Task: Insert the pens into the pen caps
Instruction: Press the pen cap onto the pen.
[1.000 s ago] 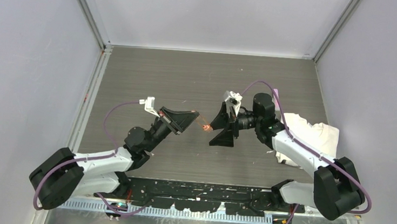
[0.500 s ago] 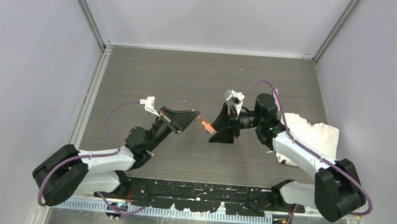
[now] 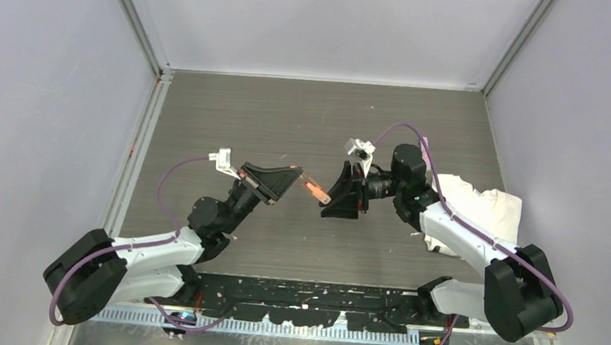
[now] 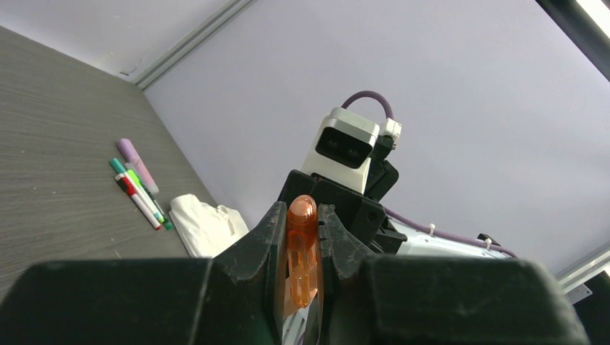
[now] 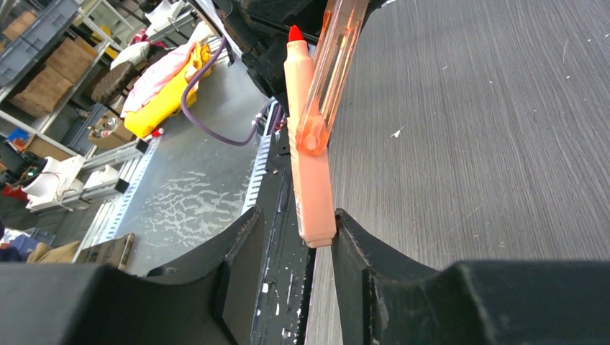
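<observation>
The grey table [image 3: 291, 113] is walled on its left, far and right sides, and most of its far and left stretches lie bare. A white cloth [image 3: 483, 206] is bunched at the right edge beside the right arm. Both arms meet above the middle, well clear of every wall. The left gripper [image 4: 302, 215] is clamped on the orange cap [image 4: 302, 244], whose rounded end points at the other arm. The right gripper [image 5: 298, 223] has its fingers either side of the orange pen [image 5: 313, 187] at its back end; I cannot tell whether they grip it. Cap and pen overlap side by side. The other pens [image 4: 144, 198] lie far right, near the cloth
</observation>
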Motion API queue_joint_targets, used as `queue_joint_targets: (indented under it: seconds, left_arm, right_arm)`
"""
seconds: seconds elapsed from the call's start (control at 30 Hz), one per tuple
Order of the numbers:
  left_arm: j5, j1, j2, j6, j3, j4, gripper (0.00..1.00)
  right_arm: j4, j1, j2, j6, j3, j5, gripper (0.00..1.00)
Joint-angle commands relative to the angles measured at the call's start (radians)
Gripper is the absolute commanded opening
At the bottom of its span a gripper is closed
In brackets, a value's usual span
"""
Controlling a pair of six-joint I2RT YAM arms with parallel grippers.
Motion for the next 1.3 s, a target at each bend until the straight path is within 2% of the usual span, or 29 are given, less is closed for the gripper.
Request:
queue_joint_targets:
  seconds: [0.0,0.4,0.93,1.27]
  left_arm:
    - [-0.016,0.004,-0.019,0.029,-0.006,0.017,0.01]
    - [-0.021,0.009,-0.04,0.042,-0.004,-0.022,0.01]
    - [-0.025,0.01,-0.073,0.106,0.003,-0.098,0.01]
    - [0.026,0.01,-0.029,0.136,0.017,-0.076,0.01]
  right_arm:
    - [0.012,0.004,-0.022,0.004,0.043,0.015,0.45]
    - [0.014,-0.008,-0.041,0.026,0.048,0.039,0.46]
    - [0.014,-0.008,-0.022,0.065,0.052,0.066,0.16]
    - [0.014,-0.008,0.004,0.131,0.065,0.101,0.1]
